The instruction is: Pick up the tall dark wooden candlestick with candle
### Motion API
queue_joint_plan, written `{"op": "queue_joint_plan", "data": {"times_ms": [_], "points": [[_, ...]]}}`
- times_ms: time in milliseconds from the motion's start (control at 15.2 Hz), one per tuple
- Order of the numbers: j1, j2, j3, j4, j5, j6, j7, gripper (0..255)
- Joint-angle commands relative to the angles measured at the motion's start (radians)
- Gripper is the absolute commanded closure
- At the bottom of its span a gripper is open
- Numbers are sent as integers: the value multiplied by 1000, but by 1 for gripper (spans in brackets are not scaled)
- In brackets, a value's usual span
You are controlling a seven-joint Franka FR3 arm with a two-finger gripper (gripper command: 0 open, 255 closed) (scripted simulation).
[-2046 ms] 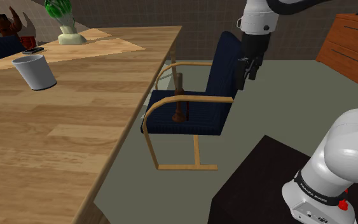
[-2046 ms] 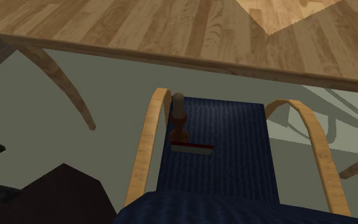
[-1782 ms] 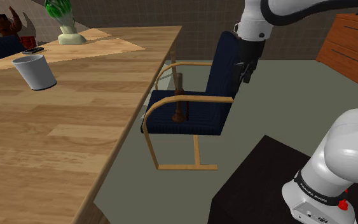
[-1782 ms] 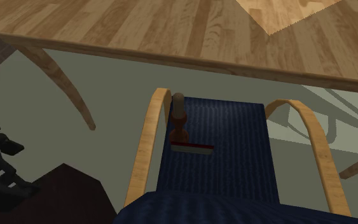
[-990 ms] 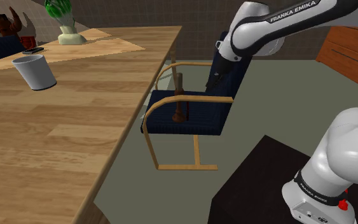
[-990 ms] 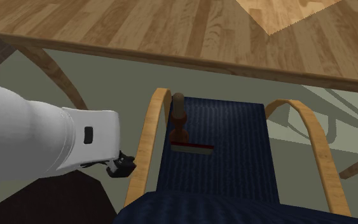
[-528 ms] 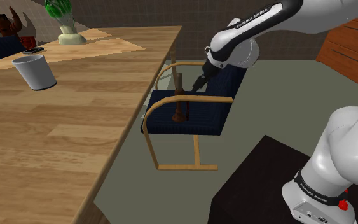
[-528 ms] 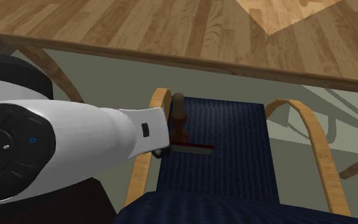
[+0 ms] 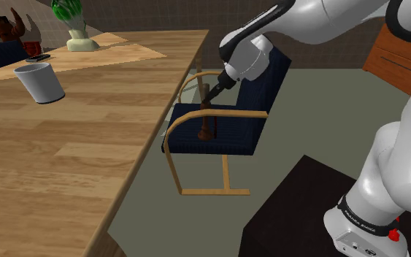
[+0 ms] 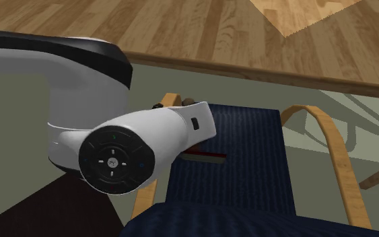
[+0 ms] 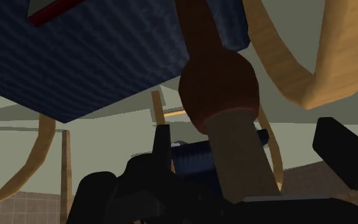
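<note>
On the blue chair, dark brown bulbous candlestick, pale candle, pincer spread astride it

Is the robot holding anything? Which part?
Nothing yet. The gripper is open, with the candle atop the candlestick between its fingers, not touching.

On the armchair seat, upright, just beside one armrest: candlestick with candle. Gripper at its top end, candle between the spread fingers, touching neither. Armchair drawn up to the table edge. On the table, cup before vase. Dresser behind the armchair, at the shoulder view's right.
</note>
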State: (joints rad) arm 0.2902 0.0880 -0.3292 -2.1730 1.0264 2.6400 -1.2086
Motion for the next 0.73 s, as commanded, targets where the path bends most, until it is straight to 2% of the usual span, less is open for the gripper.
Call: {"op": "queue_joint_plan", "data": {"times_ms": [0, 396, 528, 594, 660], "points": [[-8, 39, 7, 28, 73, -2, -69, 0], [-21, 100, 26, 28, 193, 18, -186, 0], [-21, 100, 26, 28, 193, 18, -185, 0], [-21, 99, 25, 29, 190, 17, -183, 255], [-21, 100, 26, 29, 191, 17, -184, 255]]}}
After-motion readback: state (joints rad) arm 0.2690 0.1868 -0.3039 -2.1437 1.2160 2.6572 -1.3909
